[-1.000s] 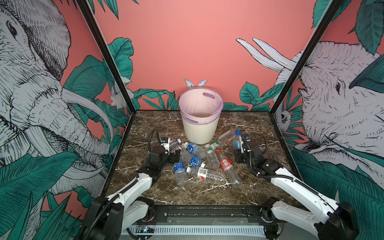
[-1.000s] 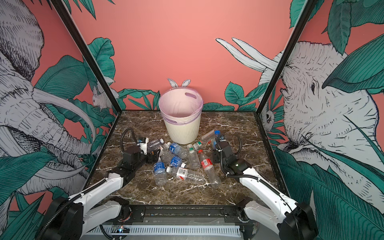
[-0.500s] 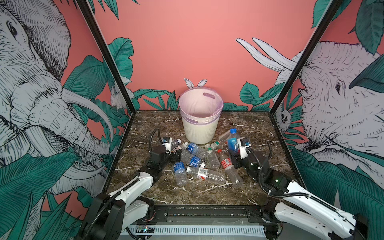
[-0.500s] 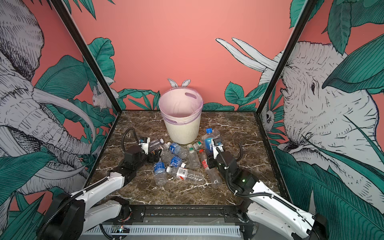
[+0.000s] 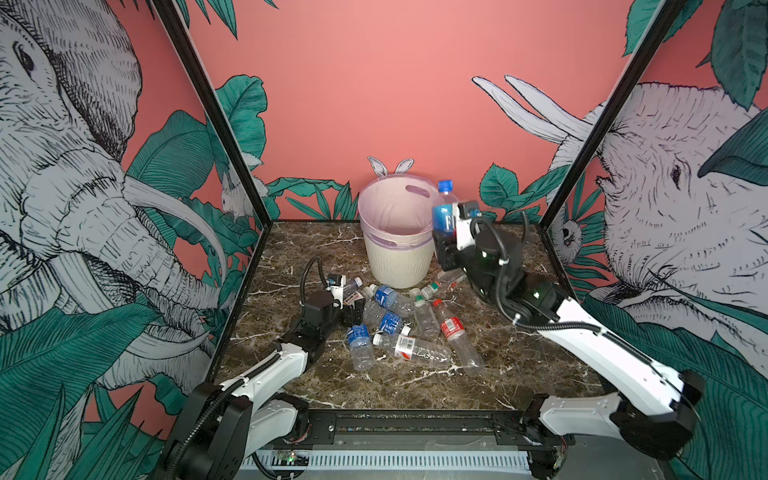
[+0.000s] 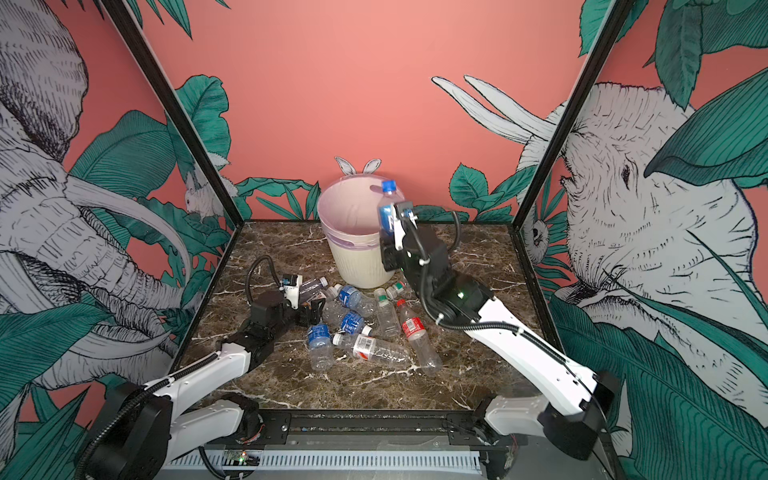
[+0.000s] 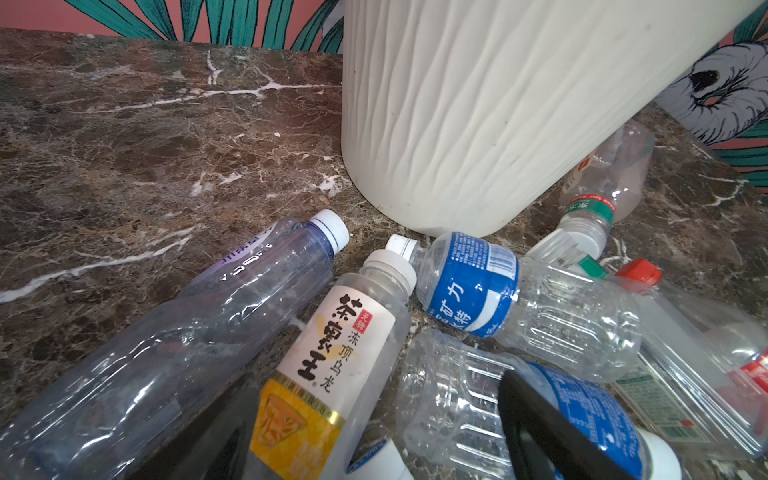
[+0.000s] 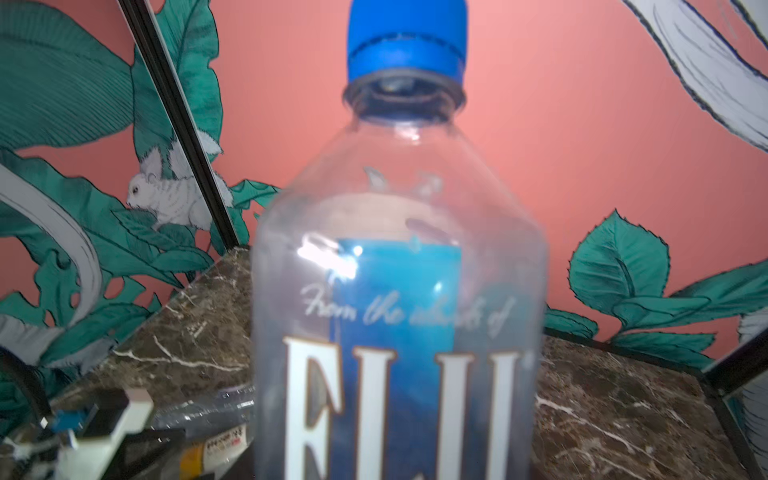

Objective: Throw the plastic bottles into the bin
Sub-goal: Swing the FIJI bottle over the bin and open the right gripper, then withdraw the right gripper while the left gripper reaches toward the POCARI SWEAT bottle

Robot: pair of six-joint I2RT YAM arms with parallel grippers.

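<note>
Quick status from my end. Closest to me on the dark brown marble surface (image 5: 415,386) is the heap of small clear plastic bottles (image 5: 409,347). There are roughly ten, lying every which way, with white, red or green caps and blue or red labels. None of those are dealt with yet.

My left gripper (image 5: 352,306) sits low at the left edge of that heap with its jaws spread wide. In the left wrist view the clear tea bottle with a white and yellow label (image 7: 332,357) lies between them next to a ribbed clear one, so nothing is clamped there. Looks lined up for a pick, I'd guess.

Further back, my right gripper (image 5: 445,240) is clenched on the clear plastic bottle with a blue cap and blue label (image 5: 444,216). It's upright, cap up, off the surface, right by the rim on the right side of the round cream-white ribbed plastic bin (image 5: 397,262). Can't tell whether it's properly over the opening.

The pale pink bag liner (image 5: 390,203) shows no bottle inside as far as I can see, though the bottom is hidden. So I'd say the first bottle is about to go in and the whole heap is left.
</note>
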